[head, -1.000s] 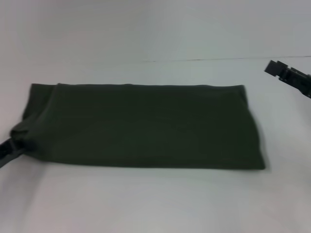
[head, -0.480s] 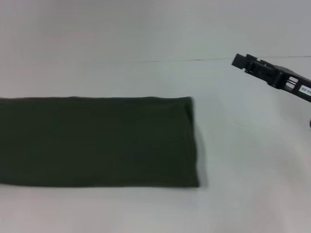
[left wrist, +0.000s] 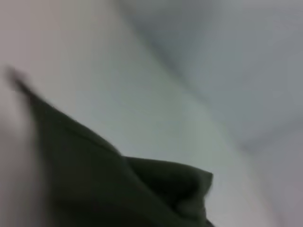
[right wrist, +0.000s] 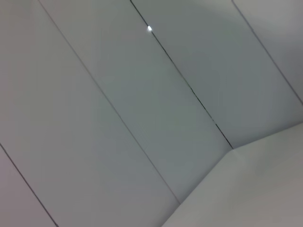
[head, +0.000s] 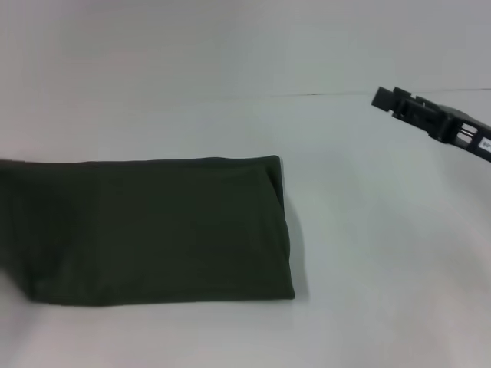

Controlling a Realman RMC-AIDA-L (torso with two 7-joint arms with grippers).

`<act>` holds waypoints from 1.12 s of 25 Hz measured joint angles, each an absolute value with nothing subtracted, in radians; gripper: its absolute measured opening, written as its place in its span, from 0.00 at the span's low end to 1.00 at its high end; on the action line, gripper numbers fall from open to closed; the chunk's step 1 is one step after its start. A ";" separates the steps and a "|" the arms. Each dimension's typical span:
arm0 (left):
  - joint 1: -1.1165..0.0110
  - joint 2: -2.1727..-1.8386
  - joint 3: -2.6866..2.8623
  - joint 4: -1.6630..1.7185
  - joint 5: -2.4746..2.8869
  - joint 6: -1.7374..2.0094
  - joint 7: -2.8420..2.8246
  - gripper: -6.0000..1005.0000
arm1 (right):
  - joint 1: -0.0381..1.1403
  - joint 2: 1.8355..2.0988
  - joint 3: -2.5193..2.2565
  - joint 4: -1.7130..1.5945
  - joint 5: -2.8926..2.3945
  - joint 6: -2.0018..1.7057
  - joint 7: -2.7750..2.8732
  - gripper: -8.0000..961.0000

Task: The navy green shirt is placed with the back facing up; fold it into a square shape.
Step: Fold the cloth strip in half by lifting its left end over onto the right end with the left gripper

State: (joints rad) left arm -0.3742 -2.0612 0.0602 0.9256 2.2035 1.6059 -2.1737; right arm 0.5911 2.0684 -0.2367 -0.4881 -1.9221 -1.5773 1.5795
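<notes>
The navy green shirt [head: 153,230] lies on the white table [head: 368,268] as a long folded strip with its plain side up. Its left end runs past the left edge of the head view, and its right end sits near the middle of the table. The left wrist view shows a bunched fold of the shirt [left wrist: 142,189] close to the camera, with none of that arm's fingers showing. My right gripper [head: 381,98] hangs above the table at the far right, well apart from the shirt. The left gripper is out of the head view.
The table's back edge [head: 322,93] runs across the head view, with a pale wall behind it. The right wrist view shows only grey wall panels [right wrist: 142,118] and a corner of the table.
The shirt has slid to the left; its right edge moved from the right side to near the middle, and its left end left the view. The right gripper came further into view.
</notes>
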 joint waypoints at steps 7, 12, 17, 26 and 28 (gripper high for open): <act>-0.571 -2.166 0.347 0.876 2.059 1.664 -2.166 0.08 | 0.514 2.057 -0.238 -0.494 -1.884 -1.653 1.559 0.94; -0.703 -2.162 0.498 0.514 2.003 1.478 -2.020 0.09 | 0.465 2.037 -0.239 -0.495 -1.870 -1.678 1.558 0.94; -0.776 -2.175 0.520 0.197 1.998 1.309 -1.852 0.10 | 0.445 2.024 -0.243 -0.498 -1.870 -1.683 1.557 0.94; -0.768 -2.176 0.467 -0.022 2.006 1.312 -1.601 0.11 | 0.461 2.017 -0.250 -0.500 -1.877 -1.663 1.558 0.94; -0.768 -2.176 0.474 -0.010 2.021 1.357 -1.595 0.16 | 0.466 2.017 -0.258 -0.500 -1.877 -1.640 1.568 0.94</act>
State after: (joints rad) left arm -0.7679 -2.1760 0.4737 -0.0105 2.0215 1.3568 -1.5954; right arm 0.4664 2.0170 -0.2575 -0.4996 -1.8768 -1.6401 1.5678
